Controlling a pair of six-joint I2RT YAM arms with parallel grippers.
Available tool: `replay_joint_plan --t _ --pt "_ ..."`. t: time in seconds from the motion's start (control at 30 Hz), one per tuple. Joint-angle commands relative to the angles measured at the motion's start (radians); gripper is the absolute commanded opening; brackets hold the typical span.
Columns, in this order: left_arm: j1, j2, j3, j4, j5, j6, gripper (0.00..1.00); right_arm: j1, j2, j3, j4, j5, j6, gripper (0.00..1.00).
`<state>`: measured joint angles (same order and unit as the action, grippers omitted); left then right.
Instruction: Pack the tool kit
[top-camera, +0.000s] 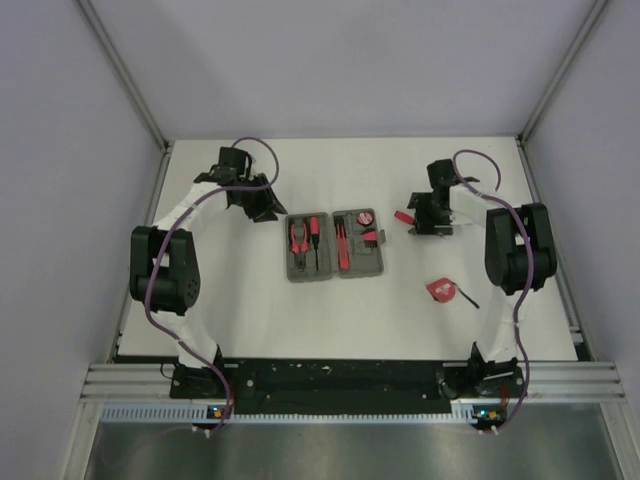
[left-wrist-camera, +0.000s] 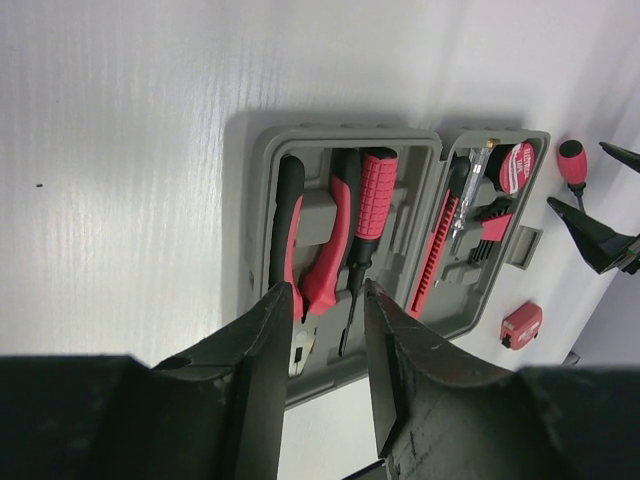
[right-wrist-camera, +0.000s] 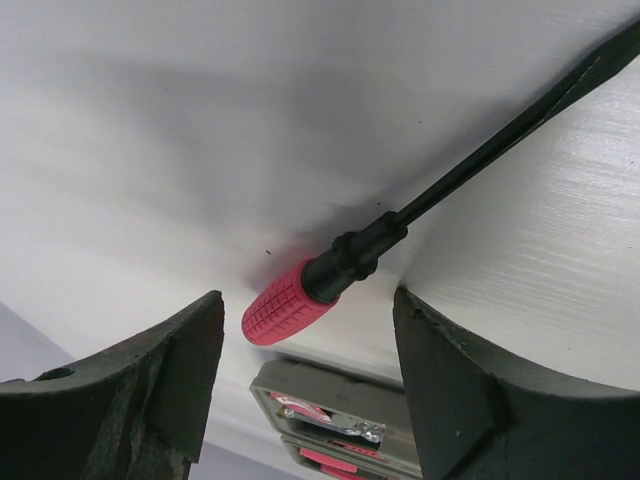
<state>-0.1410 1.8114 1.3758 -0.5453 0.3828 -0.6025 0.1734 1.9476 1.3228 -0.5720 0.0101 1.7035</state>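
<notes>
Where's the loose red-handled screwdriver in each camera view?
Top external: the red-handled screwdriver lies just right of the grey case.
Left wrist: at the upper right edge, beyond the case.
Right wrist: centre of the frame, handle towards the lower left.
Shared landmark: the open grey case, in all three.

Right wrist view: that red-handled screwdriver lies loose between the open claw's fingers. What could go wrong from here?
The screwdriver lies on the table with the right claw open over its rounded handle; closing there might make it roll or slip out. The left claw hangs above the table, just off a corner of the open case; a bump could shift the case.
</notes>
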Motion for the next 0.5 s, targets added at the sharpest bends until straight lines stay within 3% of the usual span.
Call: replay_joint_plan --t 0.0,0.3,0.47 --pt "0.007 -0.060 0.000 0.005 -0.005 0.012 0.39 -0.020 0.042 0.049 0.011 -0.004 0.071 0.65" --pt "0.018 -0.069 0.014 -0.002 -0.009 0.012 0.38 -0.025 0.065 0.047 0.011 -0.039 0.096 0.27" --pt "0.020 -0.078 0.014 -0.005 -0.002 0.013 0.37 -0.025 0.047 0.071 0.012 -0.015 -0.032 0.00"
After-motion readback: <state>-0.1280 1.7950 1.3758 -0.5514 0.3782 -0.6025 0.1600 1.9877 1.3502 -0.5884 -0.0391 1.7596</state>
